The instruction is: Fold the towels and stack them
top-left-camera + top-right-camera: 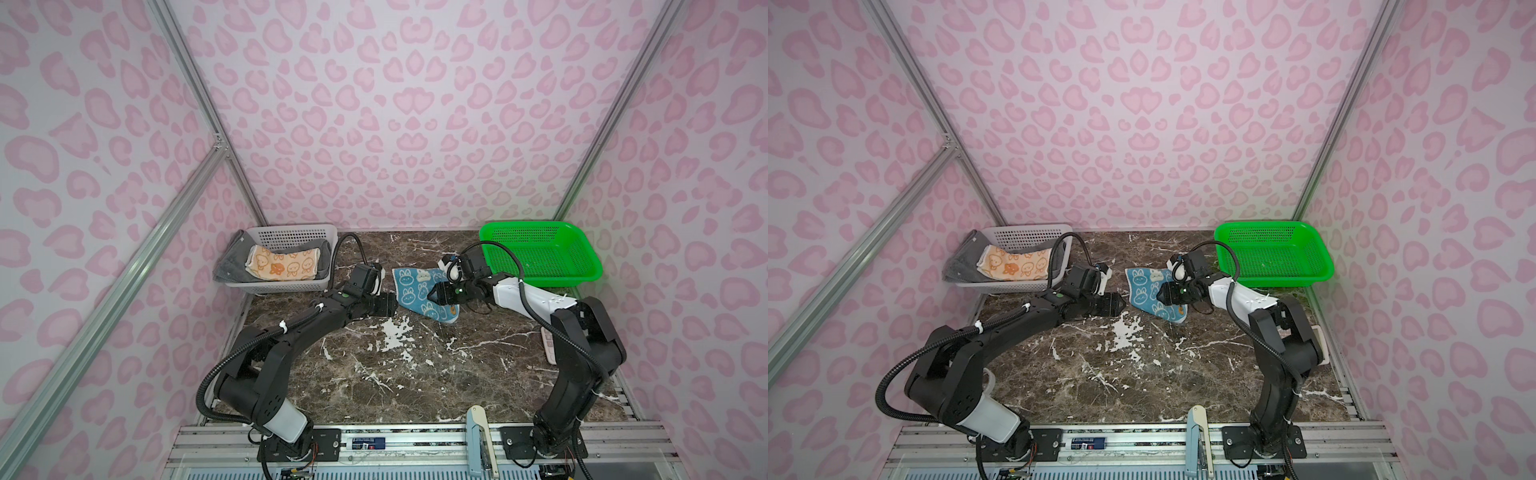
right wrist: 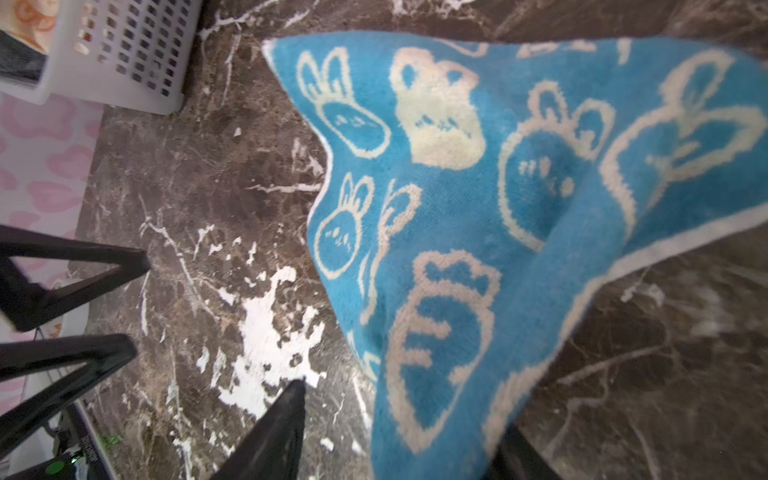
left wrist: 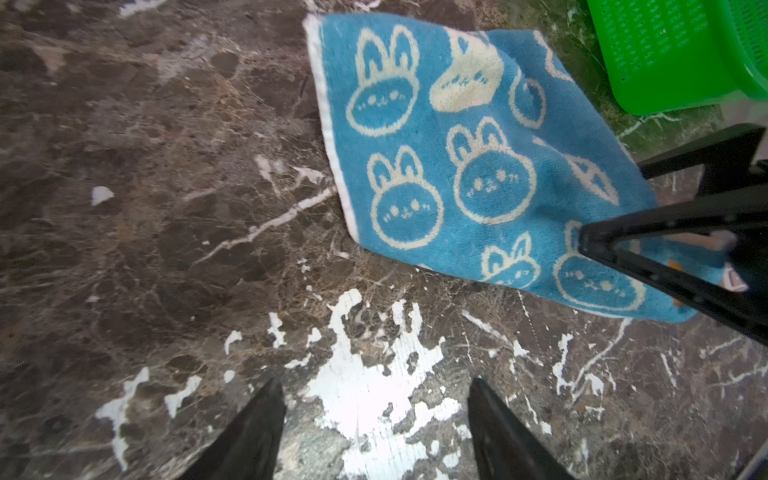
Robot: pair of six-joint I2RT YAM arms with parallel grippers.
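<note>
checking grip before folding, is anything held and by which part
Left gripper holds nothing. The raised edge of the blue rabbit-print terry towel hangs over one finger of the right gripper; its jaws stand apart: seemingly draped, not clamped.

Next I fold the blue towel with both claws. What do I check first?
1. Left claw open and empty: ok.
2. Left claw at the blue towel: not ok, it is over bare table beside it.
3. Right claw gripping the towel: not ok, jaws apart, cloth draped over one.
4. Towel flat: not ok, one end lifted.
5. Orange towel on grey towel in white basket: ok.
</note>
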